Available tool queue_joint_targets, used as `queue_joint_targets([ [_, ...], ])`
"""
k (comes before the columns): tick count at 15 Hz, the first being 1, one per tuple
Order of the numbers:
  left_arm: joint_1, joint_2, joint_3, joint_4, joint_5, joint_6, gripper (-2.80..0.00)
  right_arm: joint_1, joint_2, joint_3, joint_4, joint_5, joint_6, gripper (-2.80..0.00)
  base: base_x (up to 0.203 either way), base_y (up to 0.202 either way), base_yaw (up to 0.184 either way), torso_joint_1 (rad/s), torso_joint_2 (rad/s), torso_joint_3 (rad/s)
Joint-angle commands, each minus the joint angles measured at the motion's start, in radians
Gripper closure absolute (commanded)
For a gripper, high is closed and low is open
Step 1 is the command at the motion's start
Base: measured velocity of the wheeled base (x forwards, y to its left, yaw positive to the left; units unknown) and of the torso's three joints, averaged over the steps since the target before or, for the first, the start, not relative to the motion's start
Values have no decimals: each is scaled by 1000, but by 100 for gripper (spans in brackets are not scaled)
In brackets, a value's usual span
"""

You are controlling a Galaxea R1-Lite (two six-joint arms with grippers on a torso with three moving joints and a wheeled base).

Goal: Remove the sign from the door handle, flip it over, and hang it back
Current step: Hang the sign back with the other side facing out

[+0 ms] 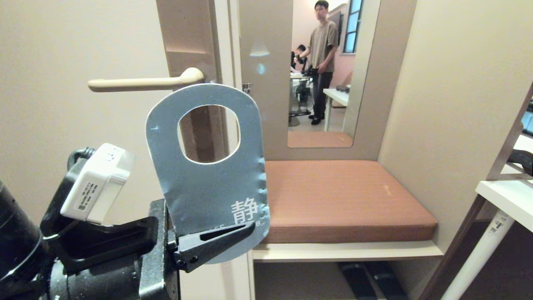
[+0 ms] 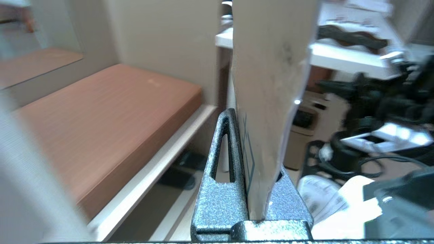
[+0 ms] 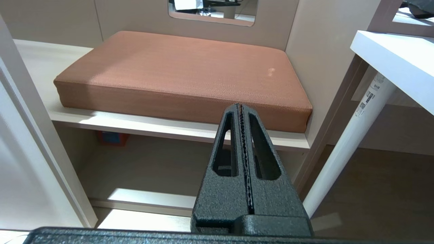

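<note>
The sign (image 1: pixel 208 183) is off the door handle and stands upright in the air, its slate-blue face with white characters turned to the head view. My left gripper (image 1: pixel 245 229) is shut on its lower end. The sign's rounded top with the oval hole overlaps the pivot end of the cream door handle (image 1: pixel 141 83), which sticks out level from its brownish backplate (image 1: pixel 189 37). In the left wrist view the sign (image 2: pixel 271 84) rises edge-on, its pale face showing, between the fingers of my left gripper (image 2: pixel 252 135). My right gripper (image 3: pixel 240 107) is shut on nothing, low before the bench.
A brown cushion (image 1: pixel 345 196) lies on a pale bench (image 1: pixel 345 251) right of the door. Above it a mirror (image 1: pixel 320 137) shows a person standing. A white table (image 1: pixel 506 193) with a white leg (image 1: pixel 479 254) stands at the far right.
</note>
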Motion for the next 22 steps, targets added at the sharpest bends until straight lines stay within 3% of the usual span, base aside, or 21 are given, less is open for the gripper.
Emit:
queue_joint_targets([
  [1, 78, -48, 41, -5, -3, 0, 0, 0, 0, 0, 1, 1, 0, 0, 0, 0, 0, 0, 0, 0],
  [6, 263, -90, 61, -5, -3, -2, 0, 0, 0, 0, 1, -1, 0, 0, 0, 0, 0, 0, 0, 0],
  [16, 427, -175, 119, -4, 5, -9, 0, 0, 0, 1, -1, -1, 0, 0, 0, 0, 0, 0, 0, 0],
  [22, 587, -190, 139, -3, 21, -9, 0, 0, 0, 0, -1, -1, 0, 0, 0, 0, 0, 0, 0, 0],
])
